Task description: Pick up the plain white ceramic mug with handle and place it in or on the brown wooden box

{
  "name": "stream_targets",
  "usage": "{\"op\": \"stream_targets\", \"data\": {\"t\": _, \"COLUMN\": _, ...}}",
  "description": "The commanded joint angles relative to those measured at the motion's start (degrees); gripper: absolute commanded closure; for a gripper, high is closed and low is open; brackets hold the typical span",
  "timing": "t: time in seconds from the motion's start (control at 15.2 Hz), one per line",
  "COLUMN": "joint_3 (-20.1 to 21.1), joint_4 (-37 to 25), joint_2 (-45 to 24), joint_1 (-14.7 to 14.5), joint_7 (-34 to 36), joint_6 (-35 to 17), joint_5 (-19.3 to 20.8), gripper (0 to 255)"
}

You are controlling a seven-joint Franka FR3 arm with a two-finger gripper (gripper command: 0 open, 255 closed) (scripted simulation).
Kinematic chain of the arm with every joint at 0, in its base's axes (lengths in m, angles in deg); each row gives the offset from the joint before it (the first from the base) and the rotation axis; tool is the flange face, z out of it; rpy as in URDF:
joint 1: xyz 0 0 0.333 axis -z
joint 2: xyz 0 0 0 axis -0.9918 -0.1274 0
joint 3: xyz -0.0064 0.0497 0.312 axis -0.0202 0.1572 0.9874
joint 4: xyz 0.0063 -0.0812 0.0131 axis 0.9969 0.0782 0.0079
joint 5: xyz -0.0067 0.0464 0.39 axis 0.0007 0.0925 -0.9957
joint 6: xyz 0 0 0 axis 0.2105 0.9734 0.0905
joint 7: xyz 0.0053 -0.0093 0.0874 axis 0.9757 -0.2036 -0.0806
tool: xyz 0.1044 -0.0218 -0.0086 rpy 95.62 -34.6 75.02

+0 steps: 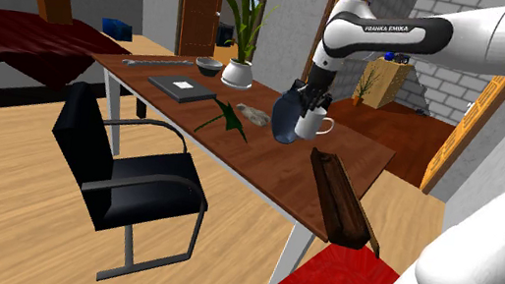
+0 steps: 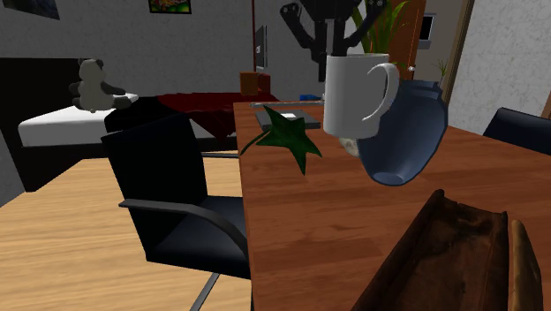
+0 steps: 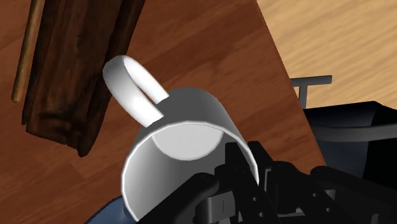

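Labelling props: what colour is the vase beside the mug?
Dark blue; the vase shows best in the second exterior view.

"FRANKA EMIKA" — white lettering on the arm's dark joint [image 1: 385, 30].

Brown wooden table [image 1: 267, 168] on white legs is pictured in a house. A dark bowl [image 1: 208, 65], a white-potted plant [image 1: 238, 73], a flat dark pad [image 1: 181, 88] and a green leaf [image 1: 227, 118] are set out along it. A dark wooden box [image 1: 338, 198] is laid at the edge nearest the stand.
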Motion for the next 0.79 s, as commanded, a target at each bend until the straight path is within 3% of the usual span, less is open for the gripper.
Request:
{"op": "stream_targets", "data": {"t": 0.0, "joint_3": -0.8, "joint_4": 3.9, "joint_2": 3.9, "joint_1": 0.6, "joint_7": -1.4, "joint_6": 0.0, "joint_5": 0.2, "gripper": 255}}
{"op": "stream_targets", "data": {"t": 0.73, "joint_3": -6.3, "joint_4": 19.6, "joint_2": 24.5, "joint_1": 4.7, "joint_7": -9.4, "joint_6": 4.5, "joint_5": 3.5, "gripper": 255}}
